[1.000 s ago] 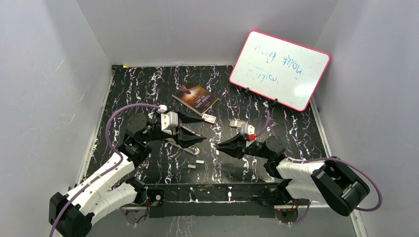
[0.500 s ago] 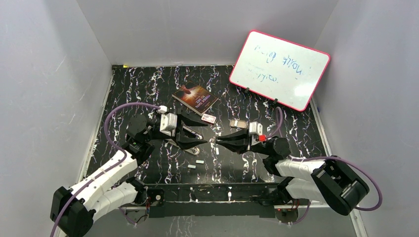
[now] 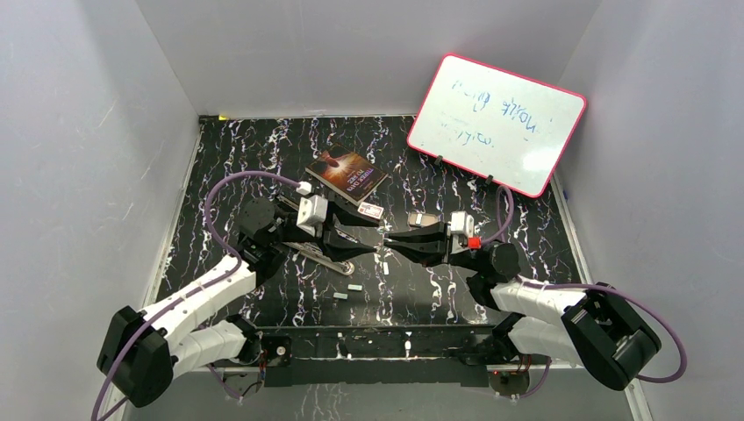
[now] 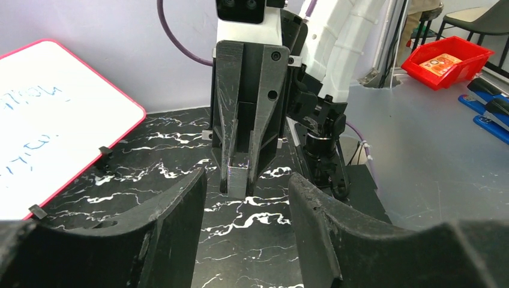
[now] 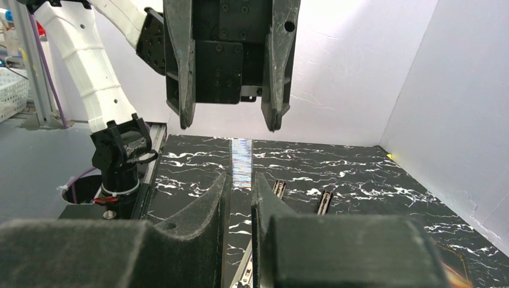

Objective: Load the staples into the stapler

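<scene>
My right gripper is shut on a silver strip of staples that sticks out forward past its fingertips. In the left wrist view the same strip shows end-on in that gripper, pointing at my left gripper. The left gripper is open with nothing between its fingers. From above, the two grippers face each other tip to tip, a short gap apart, above the table. The opened stapler lies flat under and just near of the left gripper.
A small white-and-red box and a grey tray lie just beyond the grippers. Loose staple strips lie nearer the bases. A book and a leaning whiteboard stand at the back.
The left gripper has moved right toward the right one and its jaws have narrowed a little. The right gripper has swung away from the bases with the strip and now points straight at the left.
</scene>
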Motion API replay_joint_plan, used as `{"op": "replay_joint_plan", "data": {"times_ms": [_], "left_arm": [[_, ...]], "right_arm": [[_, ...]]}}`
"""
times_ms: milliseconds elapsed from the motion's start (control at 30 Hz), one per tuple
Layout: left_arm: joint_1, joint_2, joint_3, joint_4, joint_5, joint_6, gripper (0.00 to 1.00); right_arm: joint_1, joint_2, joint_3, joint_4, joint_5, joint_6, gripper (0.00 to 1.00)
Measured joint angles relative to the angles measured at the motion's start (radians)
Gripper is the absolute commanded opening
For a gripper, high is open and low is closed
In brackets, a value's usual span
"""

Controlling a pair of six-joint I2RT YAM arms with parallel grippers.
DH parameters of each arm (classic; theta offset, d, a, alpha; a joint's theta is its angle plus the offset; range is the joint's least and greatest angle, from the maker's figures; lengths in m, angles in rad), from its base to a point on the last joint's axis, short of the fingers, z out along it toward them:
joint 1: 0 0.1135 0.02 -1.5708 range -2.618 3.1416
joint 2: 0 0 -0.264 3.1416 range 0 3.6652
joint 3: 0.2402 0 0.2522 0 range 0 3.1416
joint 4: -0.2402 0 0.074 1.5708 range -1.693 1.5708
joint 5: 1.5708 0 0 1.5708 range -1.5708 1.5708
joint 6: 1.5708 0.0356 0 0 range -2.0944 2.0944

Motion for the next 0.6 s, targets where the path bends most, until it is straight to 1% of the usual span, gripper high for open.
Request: {"op": "replay_joint_plan", "data": {"times_ms": [600], "left_arm": [[-0.049, 0.058, 0.017, 0.040, 0.007, -0.008, 0.38]], "right_arm": [[0.000, 0.002, 0.022, 0.006, -0.034, 0.028, 0.00]]}}
